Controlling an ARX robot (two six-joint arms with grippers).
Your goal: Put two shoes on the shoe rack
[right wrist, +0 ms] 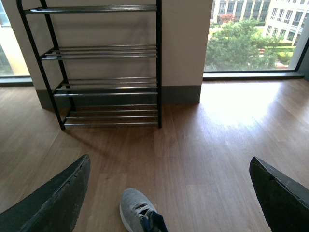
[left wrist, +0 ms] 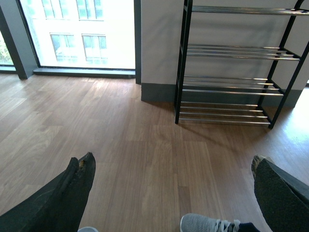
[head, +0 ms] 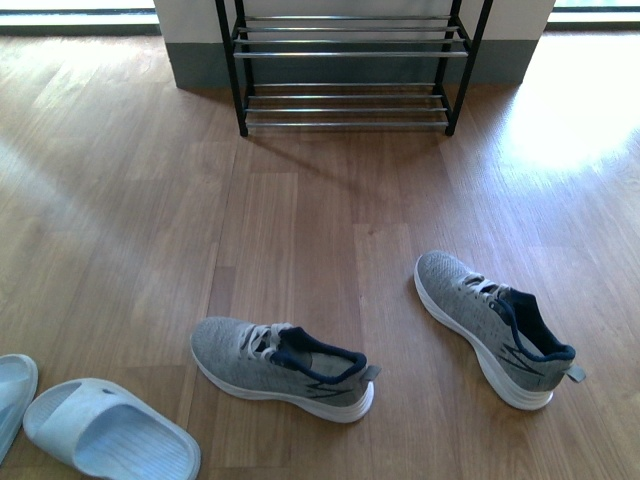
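Left wrist view: left gripper [left wrist: 173, 162] is spread wide, a sneaker [left wrist: 207, 223] seen between its fingers [left wrist: 72, 193]; right gripper [right wrist: 170, 163] likewise, framing the other sneaker [right wrist: 137, 210].

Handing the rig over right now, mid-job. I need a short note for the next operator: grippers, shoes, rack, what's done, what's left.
Grippers: the left gripper is open and empty, and the right gripper is open and empty. Both are above the floor and face the rack.
Shoes: the left sneaker and the right sneaker sit upright on the wood floor, apart from each other and short of the rack. One blue slide and the second slide are on the floor to the near left.
Rack: the shoe rack stands by the wall, with no shoe on any tier in view.
Done: nothing.
Left: place two shoes on the rack.
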